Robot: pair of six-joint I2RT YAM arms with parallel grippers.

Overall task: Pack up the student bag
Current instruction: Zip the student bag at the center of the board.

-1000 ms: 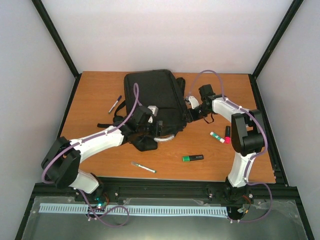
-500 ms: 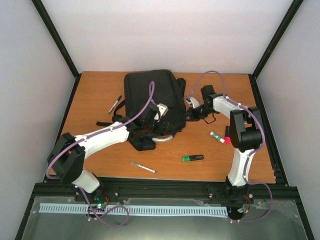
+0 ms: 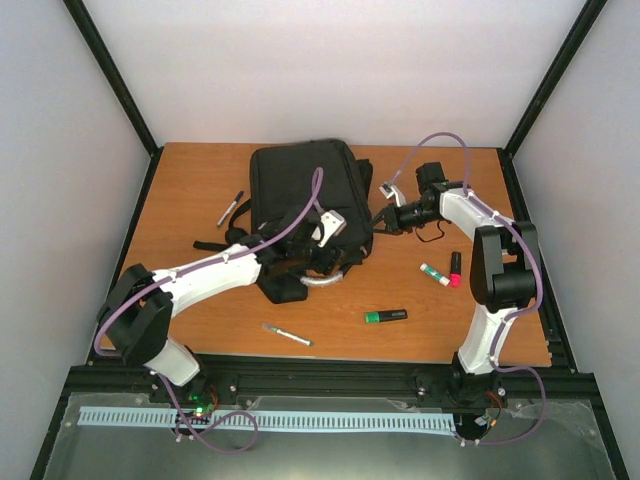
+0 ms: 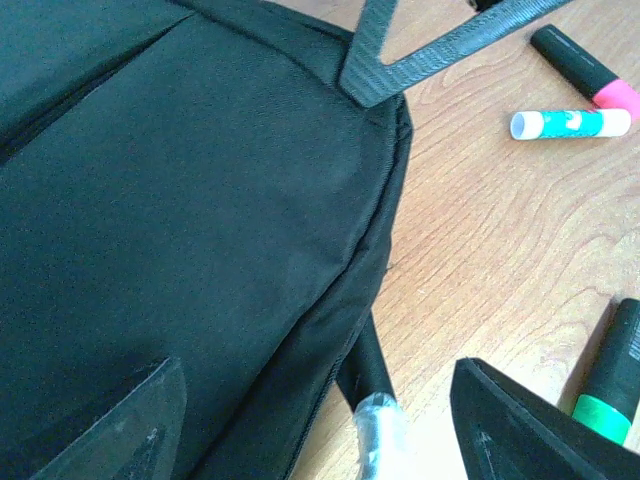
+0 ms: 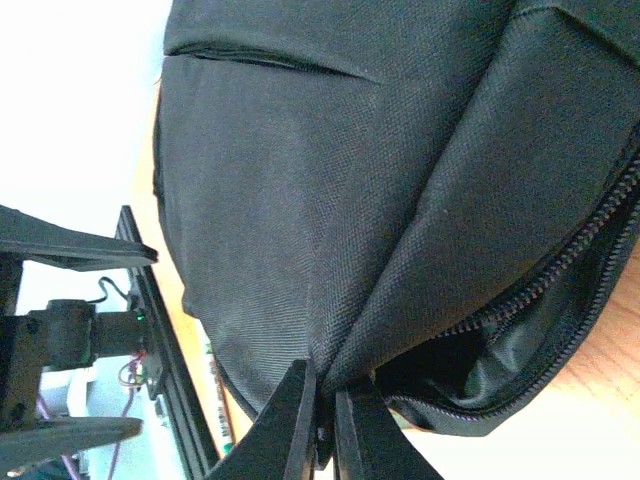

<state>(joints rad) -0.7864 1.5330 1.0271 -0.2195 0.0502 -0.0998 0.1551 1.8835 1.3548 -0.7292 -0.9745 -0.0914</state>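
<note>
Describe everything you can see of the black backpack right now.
The student bag is a large black backpack of woven fabric, lying flat at the far middle of the wooden table. A grey curved handle and black straps trail from its near end. One side zip gapes partly open, showing dark lining. The right gripper is pinched shut on fabric at that opening; the open left gripper hovers over its near corner.
</note>
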